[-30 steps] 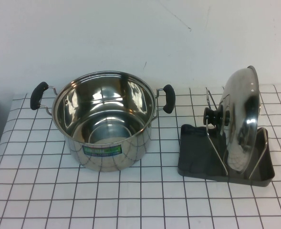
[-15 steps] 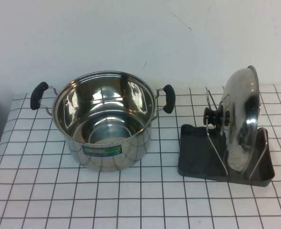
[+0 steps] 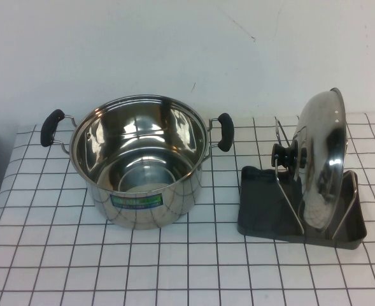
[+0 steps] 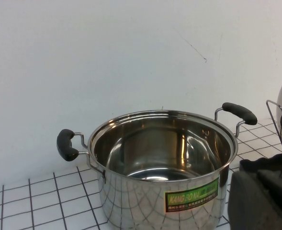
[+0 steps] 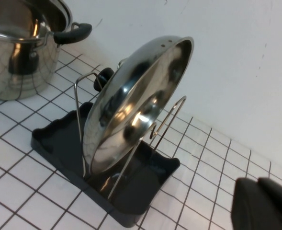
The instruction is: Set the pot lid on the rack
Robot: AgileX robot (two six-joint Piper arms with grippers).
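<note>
1. Apparently nothing has shifted over the last second; the pot lid [image 3: 323, 159] stands on edge in the rack [image 3: 263, 213], leaning between the wire dividers [image 3: 288, 185], knob [image 3: 281, 155] toward the pot [image 3: 139, 159]; I judge the task done.
2. Only the left gripper's tip shows from above; the left gripper [image 4: 263, 196] hangs low beside the pot, the right gripper [image 5: 263, 206] just off the rack's outer side; both sets of fingers are clenched on nothing.
3. The rack sits near the tabletop's right edge, the lid's rim close to the back wall; the front of the tabletop lies open, so I'd withdraw that way.
</note>
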